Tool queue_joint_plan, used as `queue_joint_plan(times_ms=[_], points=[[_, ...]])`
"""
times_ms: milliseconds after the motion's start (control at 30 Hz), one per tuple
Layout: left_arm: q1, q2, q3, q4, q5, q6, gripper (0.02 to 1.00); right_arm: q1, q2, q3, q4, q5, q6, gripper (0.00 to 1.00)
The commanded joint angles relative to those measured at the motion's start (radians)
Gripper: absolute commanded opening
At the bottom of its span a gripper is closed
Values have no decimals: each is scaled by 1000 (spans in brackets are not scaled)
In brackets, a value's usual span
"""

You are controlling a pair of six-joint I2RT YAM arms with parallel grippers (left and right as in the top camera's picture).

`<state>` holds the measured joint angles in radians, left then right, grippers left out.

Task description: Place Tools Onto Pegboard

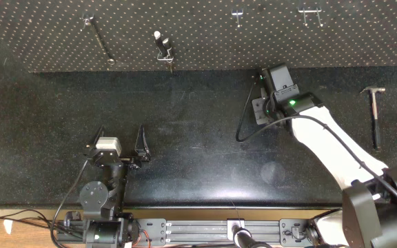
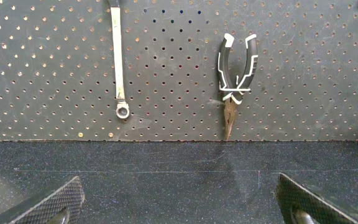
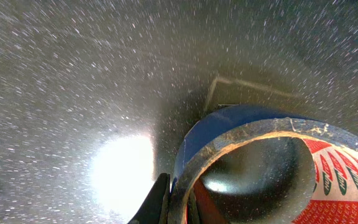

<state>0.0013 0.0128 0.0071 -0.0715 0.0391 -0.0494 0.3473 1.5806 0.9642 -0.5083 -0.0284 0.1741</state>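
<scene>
The perforated black pegboard (image 1: 198, 41) lines the far edge of the dark speckled worktop (image 1: 185, 158). Hung at far left are one silver combination wrench (image 2: 118, 56) and one pair of black-and-white-handled pliers (image 2: 234, 74). One black-handled hammer (image 1: 375, 117) lies on the worktop at right. By the board's foot, the right gripper (image 3: 178, 208) has its jaws pinching the wall of one blue tape roll (image 3: 229, 134), likely bound for one of two bare metal hooks (image 1: 237, 14) at far right. The left gripper (image 1: 121, 134) sits near, jaws spread.

Red-and-white print inside the tape roll (image 3: 247, 132) cannot be read.
</scene>
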Motion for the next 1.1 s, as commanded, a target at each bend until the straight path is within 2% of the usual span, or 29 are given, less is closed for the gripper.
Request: queue_joint_plan(times_ms=[33, 233, 367, 633, 900, 1100], points=[[5, -10, -2, -7, 15, 3, 996, 5, -143, 14, 86, 2, -3, 73], [5, -10, -2, -7, 15, 3, 996, 34, -321, 14, 341, 2, -5, 75], [5, -10, -2, -7, 15, 3, 996, 117, -328, 14, 564, 3, -103, 75], [5, -10, -2, -7, 15, 3, 996, 119, -282, 14, 665, 4, -220, 73], [5, -10, -2, -7, 15, 3, 996, 136, -105, 14, 852, 3, -233, 73], [5, -10, -2, -7, 15, 3, 996, 140, -69, 14, 866, 3, -233, 77]])
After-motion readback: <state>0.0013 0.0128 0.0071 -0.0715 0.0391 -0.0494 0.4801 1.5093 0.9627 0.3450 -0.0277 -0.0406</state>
